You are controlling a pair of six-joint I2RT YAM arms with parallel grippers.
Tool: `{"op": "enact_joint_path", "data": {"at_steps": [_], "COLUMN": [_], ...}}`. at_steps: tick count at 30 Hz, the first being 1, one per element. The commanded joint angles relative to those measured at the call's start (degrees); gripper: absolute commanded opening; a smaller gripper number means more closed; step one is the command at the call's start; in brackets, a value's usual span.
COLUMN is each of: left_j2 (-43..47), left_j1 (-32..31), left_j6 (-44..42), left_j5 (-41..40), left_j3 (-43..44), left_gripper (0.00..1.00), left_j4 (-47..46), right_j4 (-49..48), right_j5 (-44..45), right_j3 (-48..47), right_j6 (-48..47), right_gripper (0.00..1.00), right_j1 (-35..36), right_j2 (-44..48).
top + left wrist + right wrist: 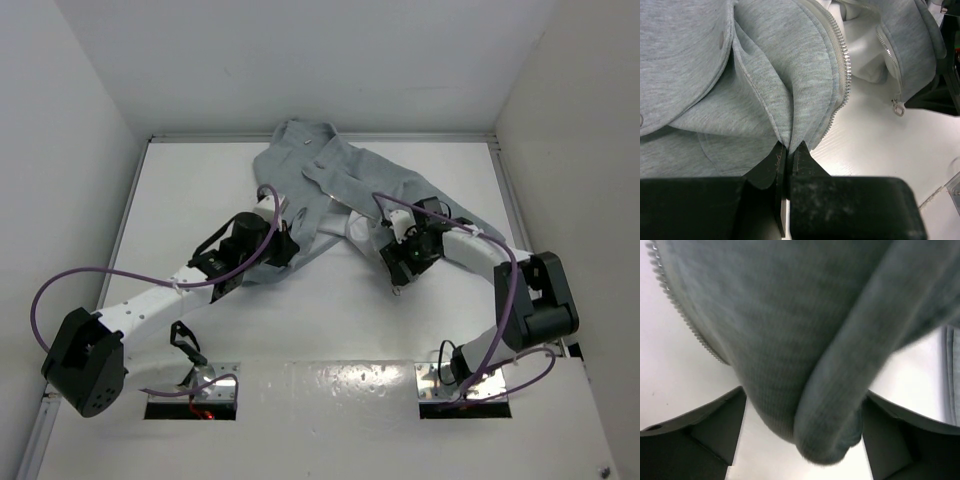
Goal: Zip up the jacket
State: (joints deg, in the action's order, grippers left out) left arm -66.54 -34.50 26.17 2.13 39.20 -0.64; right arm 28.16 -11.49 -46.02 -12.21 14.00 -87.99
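Note:
The light grey fleece jacket (335, 175) lies crumpled and unzipped at the back middle of the white table. My left gripper (283, 247) is at its near left hem. In the left wrist view the gripper (789, 147) is shut on a fold of the jacket (765, 75), just left of a row of zipper teeth (844, 60). The other front edge hangs further right with a metal zipper pull (898, 107). My right gripper (397, 258) is at the near right hem. In the right wrist view it (805, 410) is open, with a thick jacket fold (790, 330) between its spread fingers (715, 425).
White walls close in the table (330, 320) on the left, back and right. Purple cables (60, 285) loop off both arms. The right arm's black body (945, 75) shows at the right edge of the left wrist view, close to the zipper pull.

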Motion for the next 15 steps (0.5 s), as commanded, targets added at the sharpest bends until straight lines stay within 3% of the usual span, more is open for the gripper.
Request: {"op": "enact_joint_path", "data": {"at_steps": [1,11,14,15], "left_j2": [0.1,0.6,0.6,1.1], "left_j1": [0.6,0.6,0.6,0.6], "left_j6": [0.5,1.1,1.7,1.7], "left_j5": [0.7,1.2,4.2,6.1], "left_j3": [-0.2,-1.2,-1.8,-1.8], "left_gripper": [0.0,0.0,0.0,0.0], "left_j4": [-3.5,-4.1,-4.7,-6.0], "right_j4": [-2.6,-1.4,-1.9,-3.1], "right_j5": [-2.5,-7.4,-12.5,-14.2], "right_j3": [-2.4,-1.4,0.1,1.0], "right_j6": [-1.5,-3.4,-1.8,-0.3], "right_gripper": [0.76,0.17,0.0,0.0], "right_j1": [-0.3,-0.2,-0.2,-0.7], "right_j2": [-0.5,0.3,1.8,2.3]}}
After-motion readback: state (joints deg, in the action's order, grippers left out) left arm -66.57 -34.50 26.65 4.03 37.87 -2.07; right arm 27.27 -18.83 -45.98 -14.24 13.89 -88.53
